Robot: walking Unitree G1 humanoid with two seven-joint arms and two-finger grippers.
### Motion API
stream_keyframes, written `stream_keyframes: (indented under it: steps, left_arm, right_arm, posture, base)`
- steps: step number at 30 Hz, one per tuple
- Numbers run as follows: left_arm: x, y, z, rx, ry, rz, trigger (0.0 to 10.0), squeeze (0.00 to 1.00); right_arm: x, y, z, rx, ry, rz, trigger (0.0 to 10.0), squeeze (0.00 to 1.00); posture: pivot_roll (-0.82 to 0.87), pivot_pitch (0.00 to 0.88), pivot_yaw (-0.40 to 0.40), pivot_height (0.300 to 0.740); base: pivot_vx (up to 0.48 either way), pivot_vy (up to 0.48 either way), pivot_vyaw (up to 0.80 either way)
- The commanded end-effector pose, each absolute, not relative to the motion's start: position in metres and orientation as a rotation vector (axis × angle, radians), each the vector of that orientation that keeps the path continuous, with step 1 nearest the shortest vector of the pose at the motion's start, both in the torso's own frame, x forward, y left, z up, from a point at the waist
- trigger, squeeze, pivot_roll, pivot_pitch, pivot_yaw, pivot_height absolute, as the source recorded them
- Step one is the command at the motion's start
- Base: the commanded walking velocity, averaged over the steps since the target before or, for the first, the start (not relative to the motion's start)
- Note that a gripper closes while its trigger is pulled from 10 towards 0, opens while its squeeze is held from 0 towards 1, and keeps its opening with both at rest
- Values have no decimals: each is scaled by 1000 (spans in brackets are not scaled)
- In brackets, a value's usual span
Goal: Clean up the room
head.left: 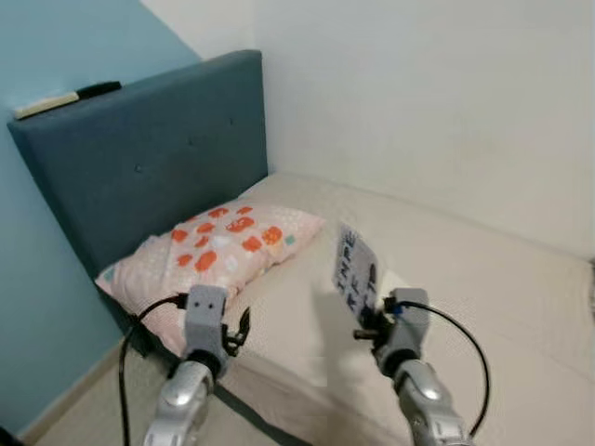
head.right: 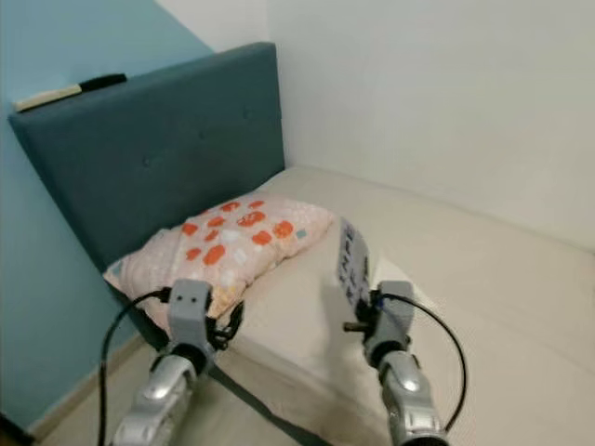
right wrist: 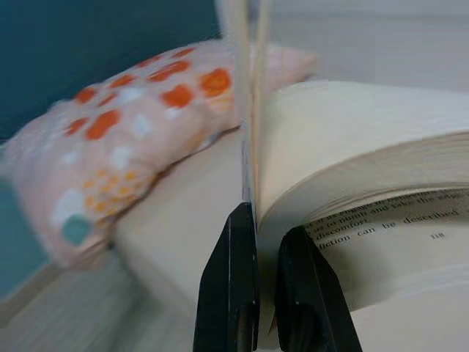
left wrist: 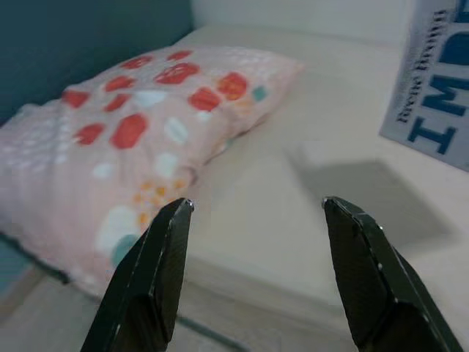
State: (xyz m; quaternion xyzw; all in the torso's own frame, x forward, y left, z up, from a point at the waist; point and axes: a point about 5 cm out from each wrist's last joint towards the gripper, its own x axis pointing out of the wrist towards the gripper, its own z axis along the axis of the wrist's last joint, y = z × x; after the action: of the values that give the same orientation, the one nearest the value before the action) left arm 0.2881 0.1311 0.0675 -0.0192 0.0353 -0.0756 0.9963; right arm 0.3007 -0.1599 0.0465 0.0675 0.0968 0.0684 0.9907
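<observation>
My right gripper is shut on a book, pinching its white cover with blue lettering while the pages sag open above the beige mattress. In the right wrist view the two black fingers clamp the thin cover edge. A pink pillow with orange and red spots lies at the head of the bed, to the left of the book. My left gripper hangs open over the mattress edge beside the pillow, holding nothing.
A dark blue padded headboard stands behind the pillow, with a pale flat item and a black object on its top. A teal wall is on the left, a white wall behind the bed. Light floor lies alongside the bed.
</observation>
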Motion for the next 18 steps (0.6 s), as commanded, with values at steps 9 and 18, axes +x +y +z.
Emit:
stream_keyframes:
  steps: [9,18]
  left_arm:
    - [289,132,66,-30,86,-128,10000,0]
    - [290,130,66,-45,82,-118,10000,0]
  right_arm:
    - [304,-164,55,123,146,129,10000,0]
    - [304,-166,56,120,144,123,10000,0]
  posture:
    - [9,67,2,740]
    - [7,71,1,740]
  base:
    - [0,47,0]
    - [0,-320,0]
